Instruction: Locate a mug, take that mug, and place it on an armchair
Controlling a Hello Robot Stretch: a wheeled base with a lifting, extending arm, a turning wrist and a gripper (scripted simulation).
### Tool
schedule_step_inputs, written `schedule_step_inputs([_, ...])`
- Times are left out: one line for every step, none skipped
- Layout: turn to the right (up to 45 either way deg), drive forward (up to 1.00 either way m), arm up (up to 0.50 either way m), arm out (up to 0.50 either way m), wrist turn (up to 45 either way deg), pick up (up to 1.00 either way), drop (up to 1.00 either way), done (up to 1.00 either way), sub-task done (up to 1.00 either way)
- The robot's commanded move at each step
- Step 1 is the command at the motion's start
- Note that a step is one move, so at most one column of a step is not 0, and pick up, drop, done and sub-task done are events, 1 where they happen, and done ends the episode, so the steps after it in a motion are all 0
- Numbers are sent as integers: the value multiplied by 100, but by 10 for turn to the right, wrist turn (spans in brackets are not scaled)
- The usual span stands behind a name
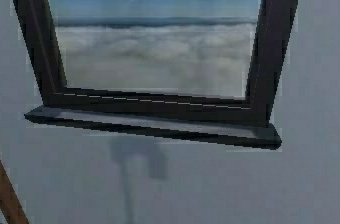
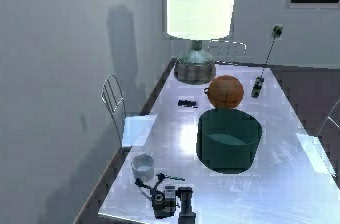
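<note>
1. Forward view: a dark-framed window (image 1: 156,52) set in a grey wall.
2. Arm side view: on the table (image 2: 283,185), a pale mug (image 2: 143,163) stands left of the green pot (image 2: 228,140). The end effector (image 2: 156,188) is below-left of the pot; whether it holds anything cannot be told.

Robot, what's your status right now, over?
Status: gripper near mug on table; whether it holds anything, cannot tell. Mug upright by table's near edge. Green pot close by, could crowd the lift.

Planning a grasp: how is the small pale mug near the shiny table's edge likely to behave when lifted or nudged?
The small pale mug looks rigid and probably light. Standing upright and squat, it seems unlikely to tip, but may slide on the glossy table, with the edge close.
</note>
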Motion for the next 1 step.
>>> schedule_step_inputs([0,0,10,0,0,0,0,0,0])
